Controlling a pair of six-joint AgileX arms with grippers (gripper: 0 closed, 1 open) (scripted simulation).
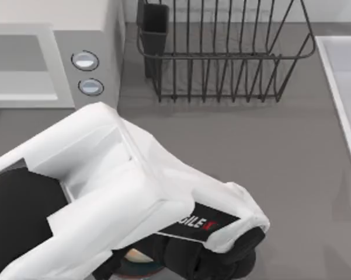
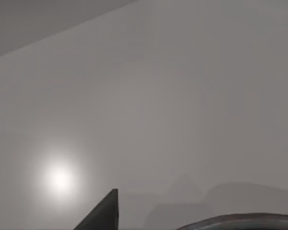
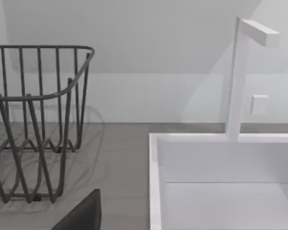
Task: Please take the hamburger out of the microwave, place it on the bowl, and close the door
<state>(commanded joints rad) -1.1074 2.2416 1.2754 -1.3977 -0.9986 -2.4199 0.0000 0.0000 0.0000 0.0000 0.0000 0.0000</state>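
Left arm's pincer (image 1: 163,259) low at 6 o'clock over deep-blue round bowl (image 1: 141,269); grip cannot be told; boxy white microwave (image 1: 87,35) at 10 o'clock.

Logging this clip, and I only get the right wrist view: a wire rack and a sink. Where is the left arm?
Observer: In the top view the left arm stretches across the table's lower left.
Operator: Over the bowl?
Observer: Yes, the left wrist view catches the bowl rim close below.
Operator: And the hamburger?
Observer: A cream-and-orange lump, likely the hamburger, peeks from under that arm; whether it rests inside is hidden.
Operator: The microwave?
Observer: The microwave stands top left, both knobs visible.
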